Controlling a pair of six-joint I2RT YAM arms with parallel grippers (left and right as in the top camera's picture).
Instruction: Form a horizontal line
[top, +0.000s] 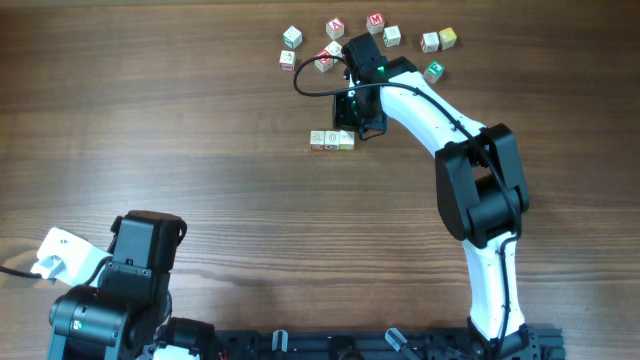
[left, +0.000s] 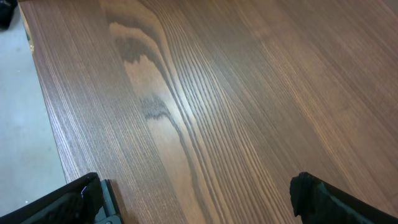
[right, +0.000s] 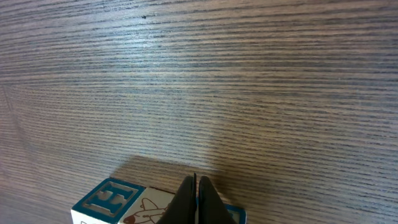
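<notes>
Right gripper (right: 195, 179): the two dark fingers are pressed flat together with only a hairline seam between them, and nothing is pinched between them.
Right gripper, position: from overhead (top: 349, 128) it hangs at the right end of the horizontal line (top: 331, 140), with the white arm stretched out from the near right side of the table.
Contact: in the wrist view the closed tips point down over the top of the row. Whether they touch the wood or sit just above it cannot be told.
Horizontal line, place: three pale cubes sit side by side, touching, in a straight left-to-right row on the table (top: 200, 150), a little beyond its centre.
Horizontal line, faces: in the wrist view the H cube (right: 115, 198) shows a teal letter on top. Its neighbour has a pale face with a reddish-brown drawing. The third cube is mostly hidden behind the fingers.
Left gripper (left: 199, 208): spread wide, with one black finger in each lower corner of its own wrist view. There is only bare wood grain between the fingers and nothing is held.
Left gripper, position: parked at the near left corner (top: 58, 253), well apart from the row.
Loose cubes (top: 391, 36): scattered along the far edge beyond the row, some with red or green faces, none touching the row.
</notes>
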